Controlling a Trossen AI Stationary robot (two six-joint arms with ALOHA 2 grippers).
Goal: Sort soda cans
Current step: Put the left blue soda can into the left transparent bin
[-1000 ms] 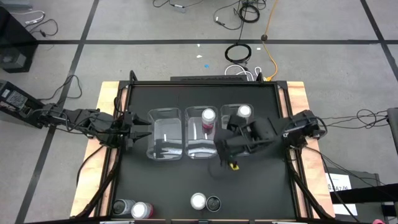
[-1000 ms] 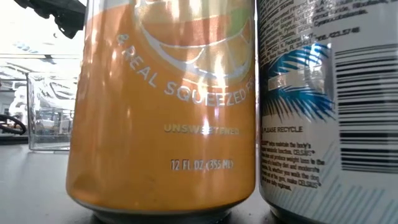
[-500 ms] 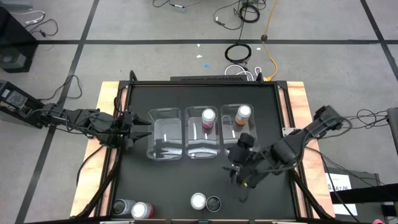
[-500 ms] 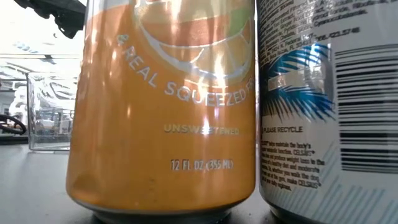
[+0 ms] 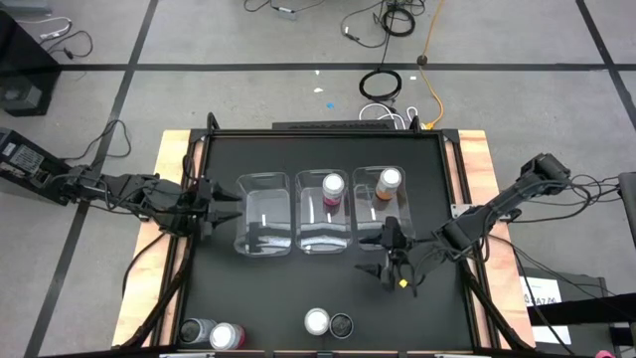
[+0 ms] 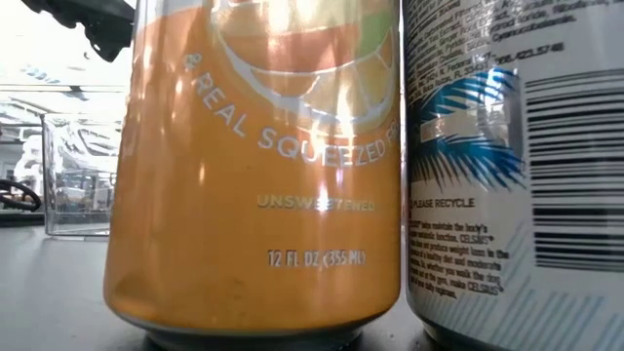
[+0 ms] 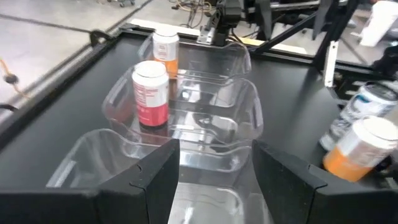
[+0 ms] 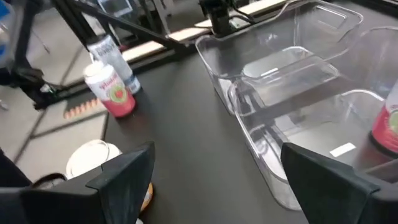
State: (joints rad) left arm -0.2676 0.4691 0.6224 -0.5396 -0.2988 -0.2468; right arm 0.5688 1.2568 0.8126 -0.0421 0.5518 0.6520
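- 3 clear bins sit side by side across the middle of the black tabletop (image 5: 318, 159): the left bin (image 5: 263, 214) holds no can, the middle bin (image 5: 324, 214) holds a pink-red can (image 5: 333, 189) standing upright, and the right bin (image 5: 378, 204) holds an orange can (image 5: 389, 183), also upright
- At the near edge of the tabletop, roughly centred, a second orange can (image 5: 316, 321) and a silver-white can (image 5: 341, 324) stand touching or very nearly so; they fill the low view, orange (image 6: 258, 166) on one side and the silver-white, barcode-printed one (image 6: 517, 166) right beside it
- In the near left corner another silver-white can (image 5: 197, 331) and another pink-red can (image 5: 227, 336) stand next to each other, both upright
- The right gripper (image 5: 390, 267) hangs over bare tabletop just in front of the right bin, between the bins and the centre pair of cans; its fingers (image 8: 124, 171) are spread wide with nothing between them
- The left gripper (image 5: 221, 204) waits at the outer end of the left bin, pointing along the row of bins; its fingers (image 7: 155, 177) stand apart at a moderate gap and hold nothing, with the bin's edge showing between them
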